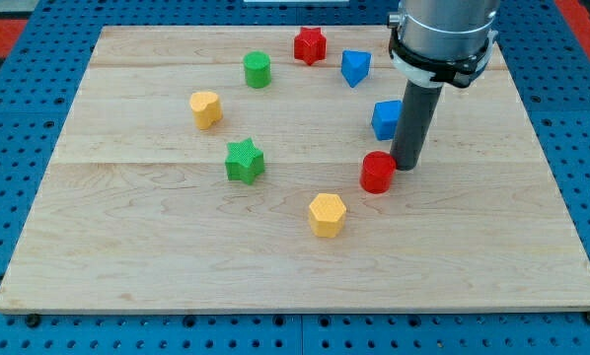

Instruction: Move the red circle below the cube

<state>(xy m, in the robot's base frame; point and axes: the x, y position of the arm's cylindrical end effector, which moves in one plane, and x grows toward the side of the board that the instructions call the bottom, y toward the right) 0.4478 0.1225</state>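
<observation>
The red circle (378, 172) is a short red cylinder right of the board's middle. The blue cube (386, 119) sits just above it, partly hidden behind my rod. My tip (406, 166) rests on the board touching the red circle's right side, just below and right of the blue cube.
A red star (310, 45) and a blue triangular block (355, 68) lie near the view's top. A green cylinder (258, 70), a yellow heart (206, 108), a green star (244, 161) and a yellow hexagon (327, 214) lie to the left and below. The wooden board (127, 256) ends in blue matting.
</observation>
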